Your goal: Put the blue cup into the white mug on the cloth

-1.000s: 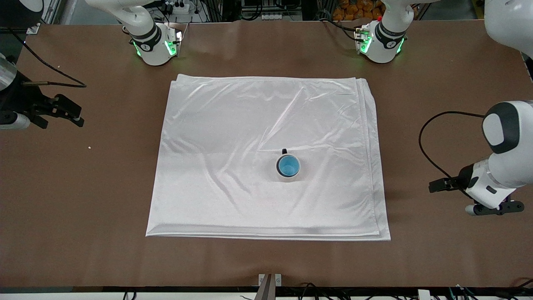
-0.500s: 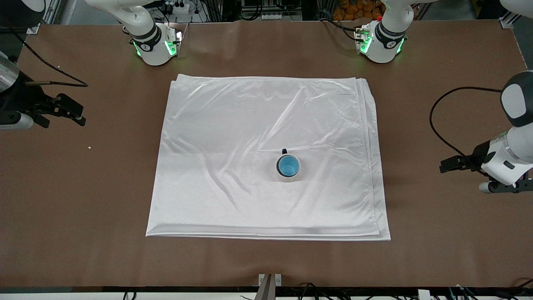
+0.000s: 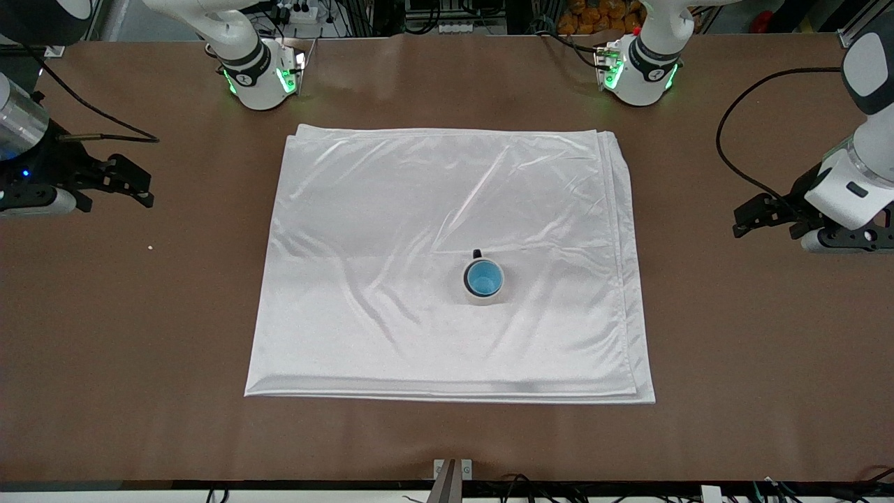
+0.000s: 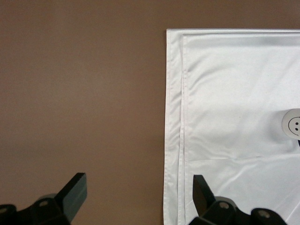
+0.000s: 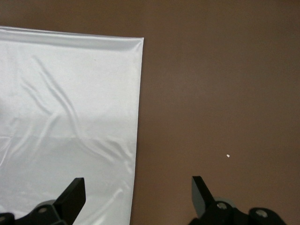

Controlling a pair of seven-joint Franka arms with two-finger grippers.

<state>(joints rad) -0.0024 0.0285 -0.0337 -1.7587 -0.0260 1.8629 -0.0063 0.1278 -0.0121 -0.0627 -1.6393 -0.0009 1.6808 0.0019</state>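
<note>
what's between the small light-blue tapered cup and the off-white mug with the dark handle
Nothing visible: the small light-blue tapered cup already sits inside the off-white mug with the dark handle on the shiny white folded cloth.

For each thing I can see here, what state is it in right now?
Blue cup: upright, nested inside the white mug.
White mug: upright on the cloth, handle pointing toward the robot bases.
Cloth: spread flat, folded in layers, lightly wrinkled.
Left claw: open, empty, over bare table beside the cloth's edge.
Right claw: open, empty, over the cloth's edge at the right arm's end.
</note>
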